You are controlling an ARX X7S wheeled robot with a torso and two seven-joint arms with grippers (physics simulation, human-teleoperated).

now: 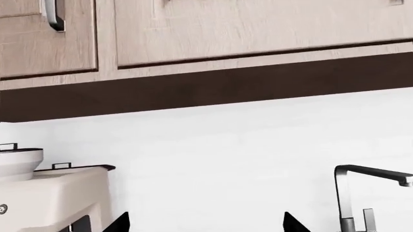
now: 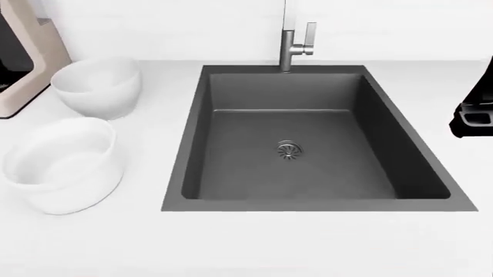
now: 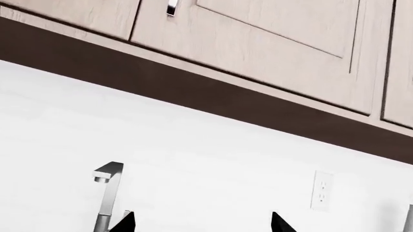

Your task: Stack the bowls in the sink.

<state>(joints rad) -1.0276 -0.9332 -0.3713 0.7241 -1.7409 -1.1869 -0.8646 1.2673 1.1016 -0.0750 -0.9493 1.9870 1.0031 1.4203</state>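
Two white bowls stand on the white counter left of the sink (image 2: pixel 193 144) in the head view. The rounder bowl (image 2: pixel 99 85) is farther back, the wider bowl (image 2: pixel 63 164) nearer the front. The dark grey sink holds only its round drain (image 2: pixel 289 150). Neither bowl shows in the wrist views. My left gripper (image 1: pixel 206 223) is open, its black fingertips (image 1: pixel 121 223) wide apart and aimed at the white wall. My right gripper (image 3: pixel 202 223) is open too, with nothing between its fingertips (image 3: pixel 281 223). Both grippers are well above the counter.
A steel faucet (image 2: pixel 291 43) rises behind the sink; it also shows as the faucet (image 1: pixel 351 193) and the faucet (image 3: pixel 106 193). A beige appliance (image 2: pixel 27 57) stands at the back left. A black shape (image 2: pixel 471 112) is cut off at the right edge. Wooden cabinets (image 1: pixel 245 29) hang overhead.
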